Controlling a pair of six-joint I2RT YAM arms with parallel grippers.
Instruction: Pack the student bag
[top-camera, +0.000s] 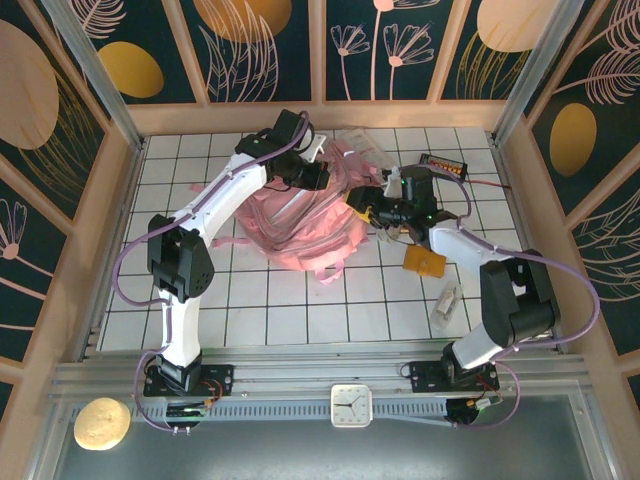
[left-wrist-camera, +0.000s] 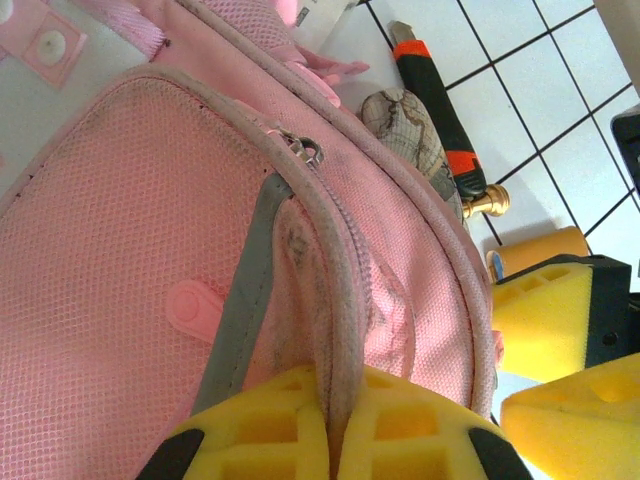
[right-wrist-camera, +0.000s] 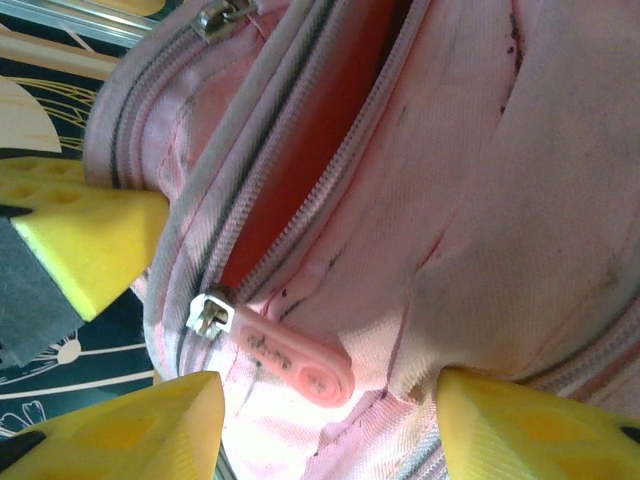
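Softness first: large soft pink fabric backpack (top-camera: 300, 228), slumped on white tiled counter (top-camera: 250, 300). Probably light and limp, likely to sag and slide rather than hold shape; not fragile. Best taken, judging by the seams, at a stiffer edge such as the piped rim or a zipper pull, not by loose cloth.

At the backpack's far edge, left gripper (left-wrist-camera: 330, 440) clenched on the piped pink rim (left-wrist-camera: 340, 260), beside a grey reflective strip (left-wrist-camera: 245, 290). At the backpack's right side, right gripper (right-wrist-camera: 330, 425) released, yellow pads (right-wrist-camera: 130, 425) apart, straddling a pink rubber zipper pull (right-wrist-camera: 295, 360) without touching it. Zipper partly open, red lining (right-wrist-camera: 310, 130) showing above the pull.

Just right of the backpack: black-and-orange utility knife (left-wrist-camera: 435, 110), mottled grey stone-like lump (left-wrist-camera: 400, 125), small brass piece (left-wrist-camera: 487, 203), orange block (top-camera: 422, 262). Farther right, small pale packet (top-camera: 445, 300).

Counted: one backpack, two grippers, two metal zipper sliders (right-wrist-camera: 210, 315), at least two pink pulls, one knife, one lump, one brass piece, one block, one packet.
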